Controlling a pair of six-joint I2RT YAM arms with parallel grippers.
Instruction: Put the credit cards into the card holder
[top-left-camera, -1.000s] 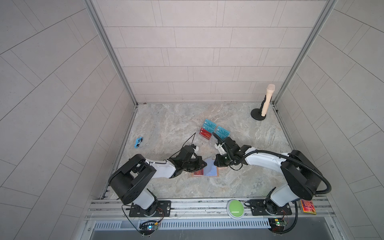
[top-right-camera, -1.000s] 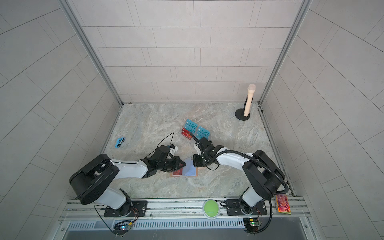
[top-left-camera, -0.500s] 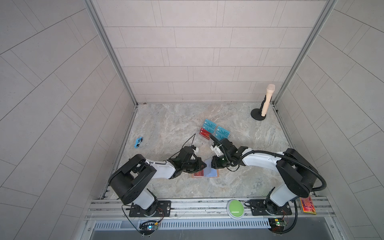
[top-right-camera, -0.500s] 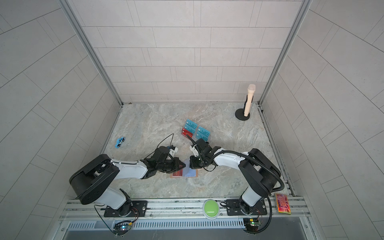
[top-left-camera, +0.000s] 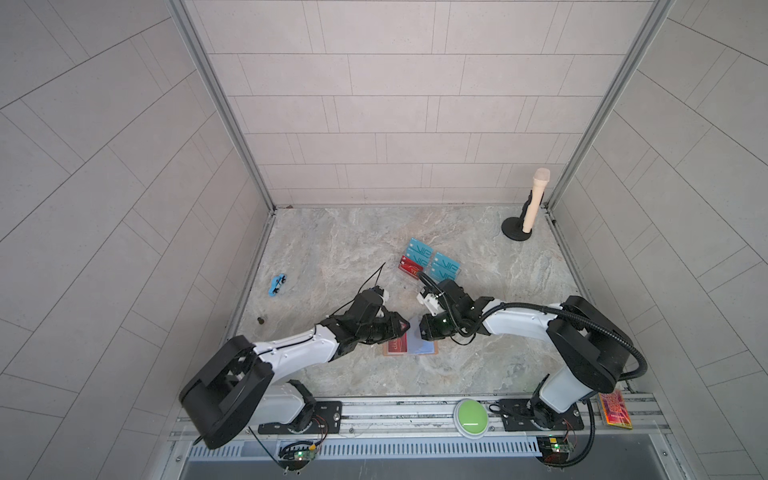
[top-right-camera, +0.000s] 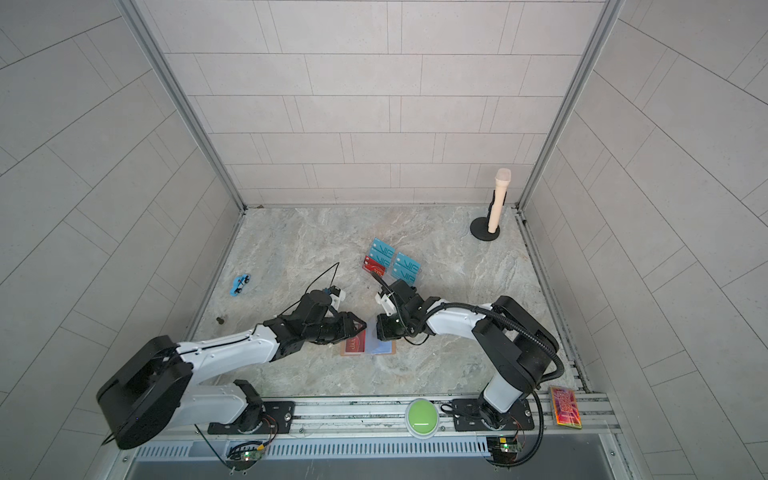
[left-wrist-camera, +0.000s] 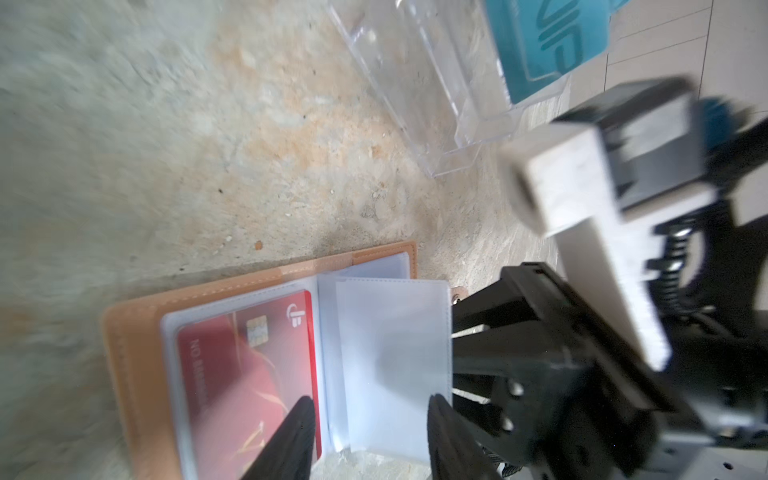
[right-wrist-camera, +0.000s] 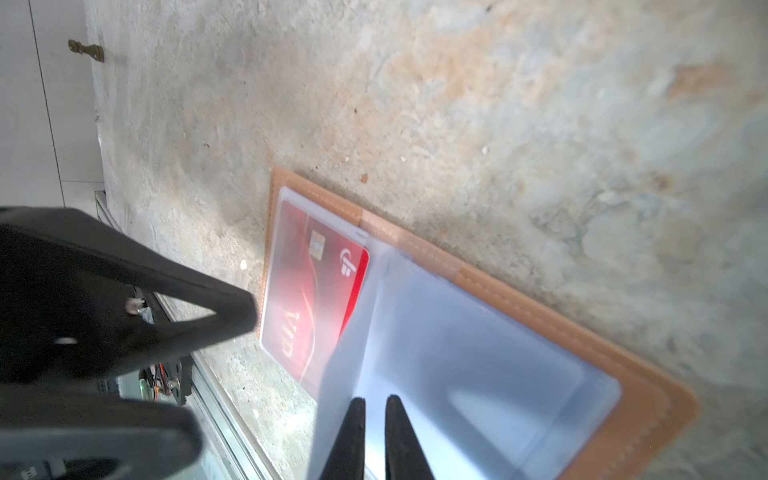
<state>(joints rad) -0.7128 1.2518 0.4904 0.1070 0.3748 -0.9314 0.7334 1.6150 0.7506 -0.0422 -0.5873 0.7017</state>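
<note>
**Right gripper (right-wrist-camera: 375, 401) pinching, left gripper (left-wrist-camera: 370, 401) open**

You are pinching a clear sleeve page (left-wrist-camera: 395, 332) of the card holder (left-wrist-camera: 133, 353) between almost closed right jaws; the holder is lying open between both arms. Your left jaws are hovering apart, empty, over its pocketed red card (left-wrist-camera: 241, 365).
</note>
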